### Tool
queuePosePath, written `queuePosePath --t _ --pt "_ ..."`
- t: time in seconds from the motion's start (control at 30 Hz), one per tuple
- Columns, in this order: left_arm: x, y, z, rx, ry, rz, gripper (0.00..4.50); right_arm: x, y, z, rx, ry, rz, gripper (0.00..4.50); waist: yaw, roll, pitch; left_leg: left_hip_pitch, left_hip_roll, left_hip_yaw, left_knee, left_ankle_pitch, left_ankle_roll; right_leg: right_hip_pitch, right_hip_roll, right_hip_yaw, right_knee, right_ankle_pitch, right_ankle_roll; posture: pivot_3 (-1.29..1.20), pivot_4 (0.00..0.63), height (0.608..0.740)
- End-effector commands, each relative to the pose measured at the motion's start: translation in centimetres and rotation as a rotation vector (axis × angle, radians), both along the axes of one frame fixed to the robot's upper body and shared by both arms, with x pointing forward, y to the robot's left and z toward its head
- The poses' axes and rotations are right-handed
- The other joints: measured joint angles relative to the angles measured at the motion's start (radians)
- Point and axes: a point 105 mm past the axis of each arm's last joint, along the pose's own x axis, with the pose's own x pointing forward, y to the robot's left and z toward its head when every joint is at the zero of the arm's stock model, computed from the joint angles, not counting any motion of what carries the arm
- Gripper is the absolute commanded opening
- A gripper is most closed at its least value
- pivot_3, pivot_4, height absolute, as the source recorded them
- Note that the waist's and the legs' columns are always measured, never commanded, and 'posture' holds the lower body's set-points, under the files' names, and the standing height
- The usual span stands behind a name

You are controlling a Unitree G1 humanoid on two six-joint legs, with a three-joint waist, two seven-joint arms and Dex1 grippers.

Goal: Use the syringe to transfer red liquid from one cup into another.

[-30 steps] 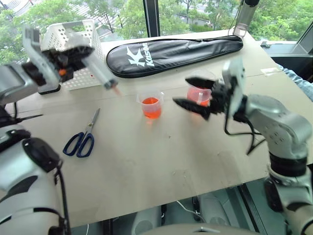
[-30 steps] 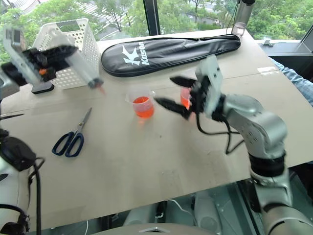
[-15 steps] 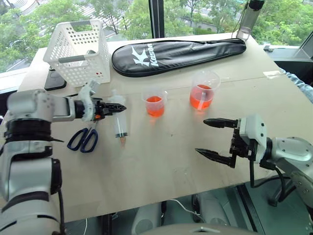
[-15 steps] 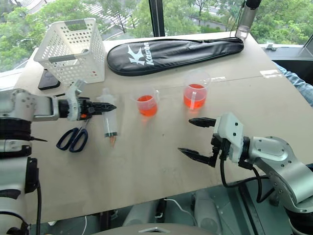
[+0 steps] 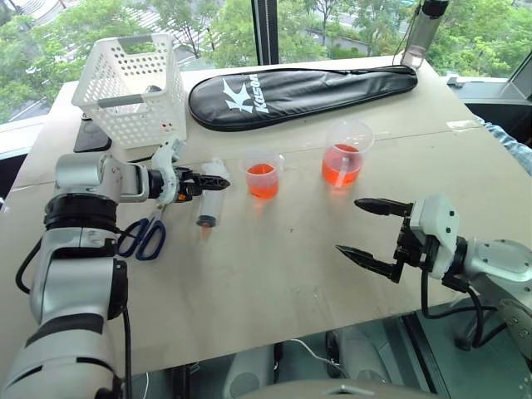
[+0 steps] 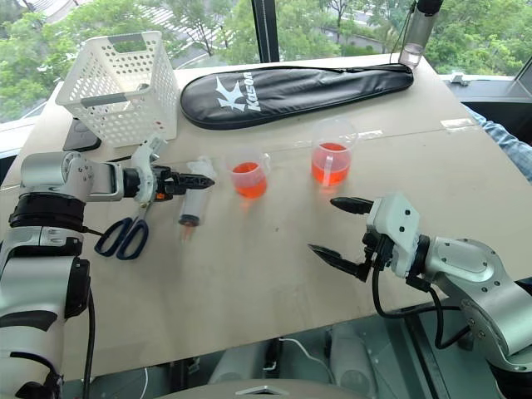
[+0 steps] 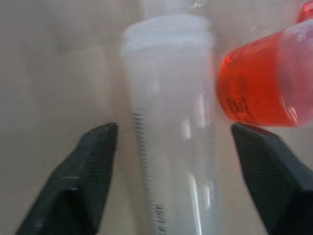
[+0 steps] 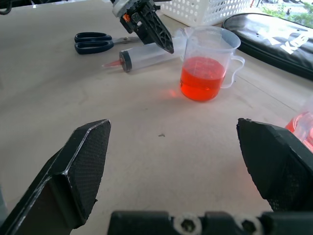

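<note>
A: What is on the desk, counted?

B: One syringe, lying flat with its dark red tip toward the near edge. Two clear cups, both holding red liquid: the smaller cup with a pouring lip just beside the syringe, and the larger cup with a flared rim farther toward the robot's right. One pair of blue-handled scissors lies next to the syringe on the robot's left side. One white basket and one long black bag sit toward the far side. A clear bottle stands at the far right corner.

A: And the left gripper?

B: It reaches in at the plunger end of the syringe. In the left wrist view its jaws stand wide, one finger on each side of the barrel, with a gap on both sides. The syringe rests on the desk between them, not pinched.

A: The right gripper?

B: It hovers above the near right part of the desk, well apart from both cups. Its jaws are spread wide and hold nothing; the right wrist view looks between the fingers toward the smaller cup and the syringe.
</note>
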Motion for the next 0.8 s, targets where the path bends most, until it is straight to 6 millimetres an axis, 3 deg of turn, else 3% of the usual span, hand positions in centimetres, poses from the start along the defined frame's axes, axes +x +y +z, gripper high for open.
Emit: queuePosePath --t 0.03,0.13,0.27,0.33,0.53,0.8 --pt "-0.8 1.6 0.7 -0.005 -0.039 0.049 4.45 -0.4 -0.5 0.9 0.022 -0.042 -0.018 4.5 -0.003 0.0 0.0 0.0 0.0 0.0 0.0 0.0 0.0 0.0 0.0 0.0 0.0 0.0 0.0 0.0 0.15 0.724" --pt "-1.7 1.7 3.8 -0.067 -0.211 0.024 4.45 -0.3 -1.5 0.9 0.006 -0.069 -0.08 4.5 -0.007 0.0 0.0 0.0 0.001 0.0 0.0 0.001 -0.001 -0.001 0.0 0.001 0.0 0.0 0.0 0.0 0.15 0.724" --pt "-3.4 0.7 8.6 -0.023 -0.631 -0.006 4.45 0.2 -2.9 1.7 0.045 -0.103 -0.179 4.5 0.004 -0.001 0.0 -0.001 0.001 -0.001 0.0 0.001 -0.002 -0.001 -0.004 0.001 -0.001 0.0 0.0 0.0 0.15 0.724" --pt "-4.5 -0.1 10.0 -0.015 -0.765 -0.008 4.45 0.4 -3.6 2.1 0.054 -0.111 -0.208 4.5 0.013 -0.001 0.0 -0.001 0.001 -0.001 0.0 0.001 -0.002 0.0 -0.008 0.002 -0.002 0.0 0.0 0.0 0.15 0.724" --pt "-8.5 -5.1 9.8 -0.086 -0.891 -0.181 4.45 1.3 -5.6 2.1 0.043 -0.091 -0.272 4.5 0.026 -0.001 0.0 0.0 0.0 -0.002 0.0 0.001 -0.002 0.002 -0.009 0.001 -0.002 0.0 0.0 0.0 0.15 0.724" --pt "-12.4 -5.0 4.3 -0.008 -0.837 -0.131 4.45 -0.5 -10.3 0.0 0.006 -0.024 -0.352 4.5 0.023 0.0 0.0 0.001 0.001 0.001 0.0 0.0 -0.002 0.003 -0.005 0.002 -0.003 0.0 -0.001 0.0 0.15 0.724"
